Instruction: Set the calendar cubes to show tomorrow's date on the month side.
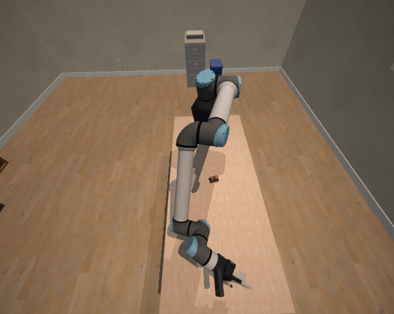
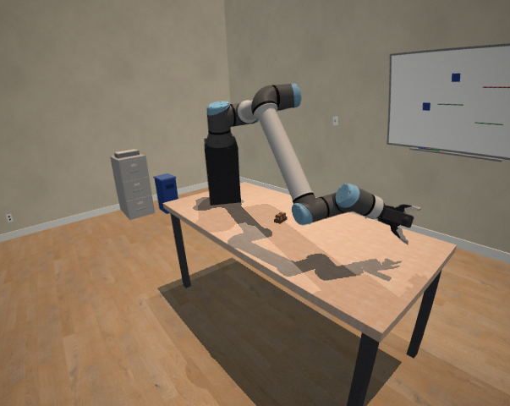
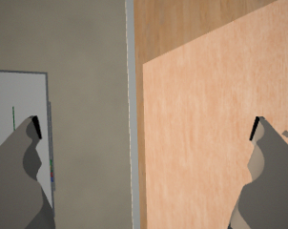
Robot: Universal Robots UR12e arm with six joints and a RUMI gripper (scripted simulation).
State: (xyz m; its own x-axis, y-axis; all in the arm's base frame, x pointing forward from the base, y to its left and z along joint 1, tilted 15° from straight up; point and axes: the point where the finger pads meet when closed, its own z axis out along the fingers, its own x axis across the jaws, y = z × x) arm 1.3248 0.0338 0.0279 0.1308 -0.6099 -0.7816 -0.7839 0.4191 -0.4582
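- Find the small brown calendar on the table, toward twelve o'clock from the gripper in the top view.
- Jaws spread fully, holding nothing.
- Expect light, stiff, perhaps slippery cubes.
- Pinch opposite faces squarely, above the tray's rim.

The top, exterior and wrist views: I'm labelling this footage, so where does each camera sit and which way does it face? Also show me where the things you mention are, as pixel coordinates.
Top: high beyond the table's far end, looking down and back towards the arm's base; arm and gripper (image 1: pixel 235 287) (image 2: pixel 414 225) (image 3: pixel 144 117) show.
Exterior: raised off one long side of the table (image 1: pixel 257 216) (image 2: pixel 325 297) (image 3: pixel 216 143), looking across it; arm and gripper show.
Wrist: at the gripper, looking out between its open fingers at wall and table; only fingers show.
Exterior and wrist share the whiteboard (image 2: pixel 456 126) (image 3: pixel 20 88).
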